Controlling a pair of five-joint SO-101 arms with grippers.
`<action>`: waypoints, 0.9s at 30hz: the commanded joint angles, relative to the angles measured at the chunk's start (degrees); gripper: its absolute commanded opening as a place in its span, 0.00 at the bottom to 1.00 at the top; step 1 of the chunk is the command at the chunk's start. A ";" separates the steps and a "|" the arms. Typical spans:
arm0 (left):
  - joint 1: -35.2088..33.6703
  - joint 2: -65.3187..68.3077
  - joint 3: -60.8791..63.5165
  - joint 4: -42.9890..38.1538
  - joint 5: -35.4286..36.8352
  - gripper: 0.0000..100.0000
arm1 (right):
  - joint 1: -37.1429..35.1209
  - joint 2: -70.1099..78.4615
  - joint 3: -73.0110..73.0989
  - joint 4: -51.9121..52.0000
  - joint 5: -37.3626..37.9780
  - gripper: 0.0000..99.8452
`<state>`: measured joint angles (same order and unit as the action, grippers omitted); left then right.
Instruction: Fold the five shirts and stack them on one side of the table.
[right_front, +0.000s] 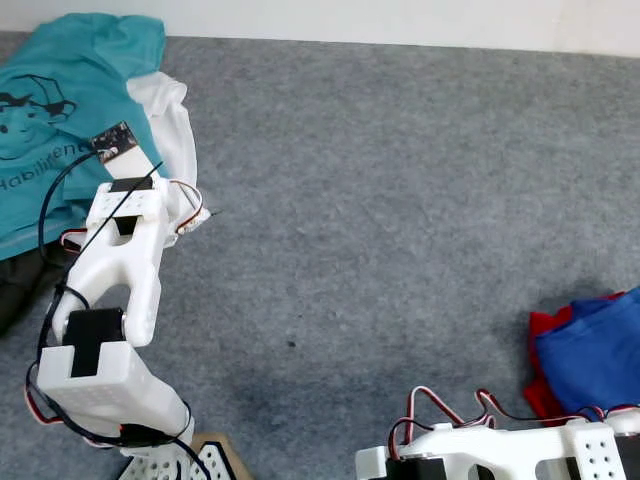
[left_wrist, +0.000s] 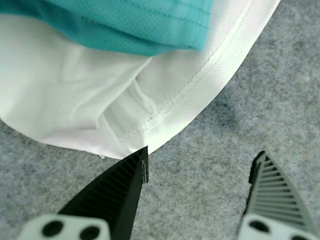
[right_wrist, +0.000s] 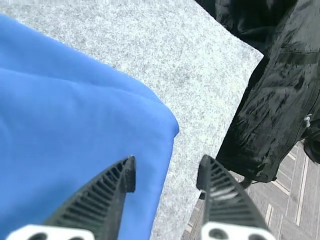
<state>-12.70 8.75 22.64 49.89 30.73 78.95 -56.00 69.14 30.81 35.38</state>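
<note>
The left end effector (left_wrist: 202, 162) hangs low over the grey surface (left_wrist: 220, 135), its two fingers spread wide and holding nothing, with bare surface between them. The tip of one finger (left_wrist: 142, 160) sits right at the stitched hem of a white shirt (left_wrist: 60, 100), though contact cannot be confirmed; just ahead of that finger the white shirt lies rumpled, and farther ahead a teal shirt (left_wrist: 125, 25) overlaps it. From the high view the teal shirt, printed on its front, spreads out beyond this end effector at the surface's corner, and a strip of dark cloth (right_front: 12, 295) shows beside the arm along the teal shirt's near edge.

Across the surface, the right end effector (right_wrist: 166, 172) hovers with its fingers parted and nothing clamped. One finger (right_wrist: 120, 187) is above a blue shirt (right_wrist: 65, 115), whose rounded corner ends between the two fingers; beyond the tips the surface runs to its edge, and past that edge black fabric (right_wrist: 270, 100) hangs over a tiled floor (right_wrist: 295, 200). In the high view the blue shirt lies on top of a red shirt (right_front: 540, 345), both bunched at the surface's side, well apart from the teal and white pair.
</note>
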 joint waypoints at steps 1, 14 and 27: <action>0.57 -2.15 -0.13 -0.79 0.53 0.32 | -0.92 -1.36 -5.58 0.66 -3.16 0.20; 0.66 -2.15 -0.22 -0.53 0.35 0.32 | -20.53 -1.36 -12.53 13.32 -10.29 0.02; -11.47 -2.33 -17.19 18.29 0.26 0.32 | -58.33 -0.48 -24.22 32.13 -30.77 0.01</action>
<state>-16.22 8.84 15.25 61.05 30.73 30.42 -56.09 48.48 61.76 8.48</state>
